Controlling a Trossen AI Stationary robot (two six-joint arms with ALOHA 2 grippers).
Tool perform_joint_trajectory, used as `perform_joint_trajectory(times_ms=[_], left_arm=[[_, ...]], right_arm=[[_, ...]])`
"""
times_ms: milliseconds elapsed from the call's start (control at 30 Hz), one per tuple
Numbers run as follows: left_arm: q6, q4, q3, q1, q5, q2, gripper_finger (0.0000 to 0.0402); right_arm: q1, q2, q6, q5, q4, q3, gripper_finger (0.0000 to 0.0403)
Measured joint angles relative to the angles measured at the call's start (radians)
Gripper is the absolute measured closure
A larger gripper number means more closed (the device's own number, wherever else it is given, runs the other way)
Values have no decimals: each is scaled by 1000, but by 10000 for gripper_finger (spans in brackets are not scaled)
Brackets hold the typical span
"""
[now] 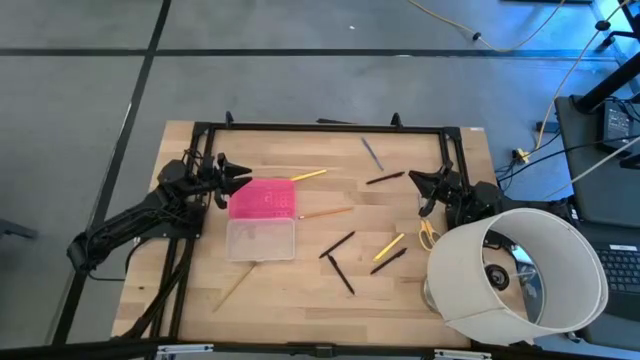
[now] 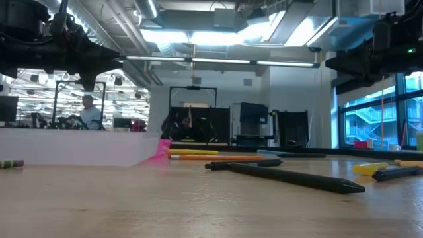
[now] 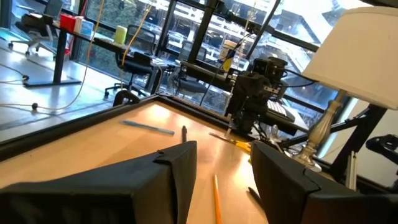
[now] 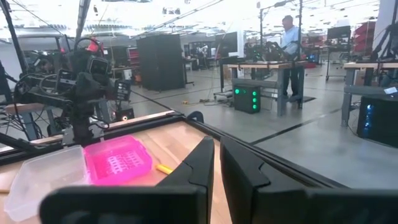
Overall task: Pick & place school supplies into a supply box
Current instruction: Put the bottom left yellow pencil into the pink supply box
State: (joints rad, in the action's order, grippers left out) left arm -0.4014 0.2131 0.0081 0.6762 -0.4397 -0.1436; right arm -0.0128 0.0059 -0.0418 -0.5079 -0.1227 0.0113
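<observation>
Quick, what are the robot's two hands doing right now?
Left gripper: open, holding nothing, beside the pink lid.
Right gripper: shut, holding nothing, raised above the table.
</observation>
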Motion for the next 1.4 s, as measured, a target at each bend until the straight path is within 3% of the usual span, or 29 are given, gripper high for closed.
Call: perform_joint_trajectory(times_ms=[433,600,733,933,1067,1233,1400], left_arm=[[-107,-1,0,0,5,0,258],[-63,9,0,0,83,0,258],[-96,134,5,-6,117,0,258],[27,150,129,-93,107,-51,258],[129,-12,265,-183,105,-162,258],[217,-454,512,-340,95,-349,258],[188,-800,747,-549,256,-575,258]], right_arm=[[0,0,-1,-52,31,0,369],[0,0,-7,-52,31,0,369],[0,0,-5,-52,31,0,369],[0,0,-13,-111,30,0,369],[0,0,-61,-154,30,0,369],[0,0,-85,-153,31,0,369],[0,0,-83,-153,34,0,369]])
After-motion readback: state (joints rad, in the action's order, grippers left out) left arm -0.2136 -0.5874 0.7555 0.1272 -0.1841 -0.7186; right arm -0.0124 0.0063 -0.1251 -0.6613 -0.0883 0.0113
